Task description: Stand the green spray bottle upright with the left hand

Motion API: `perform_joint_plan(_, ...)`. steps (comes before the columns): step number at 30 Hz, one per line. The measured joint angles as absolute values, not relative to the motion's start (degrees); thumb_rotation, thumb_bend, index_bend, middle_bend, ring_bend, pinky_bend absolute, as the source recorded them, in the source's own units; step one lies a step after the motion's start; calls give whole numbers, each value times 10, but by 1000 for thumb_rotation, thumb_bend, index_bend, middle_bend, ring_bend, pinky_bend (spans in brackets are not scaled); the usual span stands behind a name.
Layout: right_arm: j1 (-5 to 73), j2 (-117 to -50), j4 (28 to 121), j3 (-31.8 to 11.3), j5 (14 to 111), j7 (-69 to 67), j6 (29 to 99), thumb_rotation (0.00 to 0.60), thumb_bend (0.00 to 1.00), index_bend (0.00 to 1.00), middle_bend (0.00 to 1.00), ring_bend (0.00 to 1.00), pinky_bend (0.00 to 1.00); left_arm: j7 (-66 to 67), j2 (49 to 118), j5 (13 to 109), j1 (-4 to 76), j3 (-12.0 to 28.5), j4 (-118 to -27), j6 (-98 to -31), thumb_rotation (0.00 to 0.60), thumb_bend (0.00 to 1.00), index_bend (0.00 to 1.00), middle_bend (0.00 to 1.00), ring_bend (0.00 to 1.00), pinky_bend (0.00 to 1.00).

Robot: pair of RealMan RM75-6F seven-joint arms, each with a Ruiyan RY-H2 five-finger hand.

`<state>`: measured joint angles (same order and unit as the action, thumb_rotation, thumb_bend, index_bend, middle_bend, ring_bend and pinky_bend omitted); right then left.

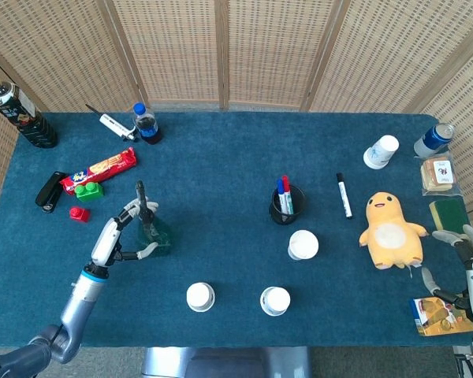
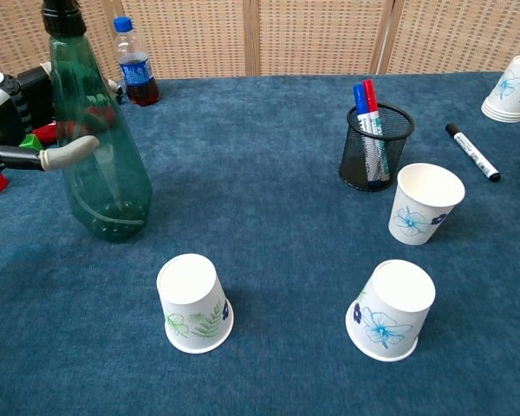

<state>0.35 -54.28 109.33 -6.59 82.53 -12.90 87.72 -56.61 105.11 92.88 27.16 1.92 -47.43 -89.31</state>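
left robot hand wrapping its fingers around the green bottle, bottle held tilted with its top leaning left, right robot hand sitting open at the edge

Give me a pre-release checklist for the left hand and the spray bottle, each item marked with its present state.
1. Bottle upright, base on the table: not yet; its top leans left in the chest view.
2. Left hand on the bottle: ok; a finger wraps its front.
3. Grip firm or already loosening: cannot tell.
4. Room to pull the hand away leftward: cannot tell; red and green blocks lie on that side.
5. Nearest cup apart from the bottle: ok; bare cloth shows between them.
6. Right hand out of the way: ok; it sits at the far edge, holding nothing.
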Motion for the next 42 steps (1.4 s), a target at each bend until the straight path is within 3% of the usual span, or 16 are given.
perform_joint_plan(5,4,-542,1094,-66,827,-131,877,600,388,245,268,65,180,-562,1046,927,263,18,-480,-897,490,331,270,218,115,295)
perform_joint_plan(26,-1,-539,1094,-64,831,-140,884,600,388,247,268,64,180,-537,1029,938,256,12,-504,-894,417,331,245,171,66,245)
perform_joint_plan(33,-2,-538,1093,-64,833,-142,886,600,389,246,268,67,180,-521,1022,948,258,8,-514,-898,367,331,219,154,49,191)
perform_joint_plan(42,-1,-538,1093,-64,835,-144,886,600,388,246,268,67,180,-516,1016,947,253,8,-520,-900,290,327,175,111,15,198)
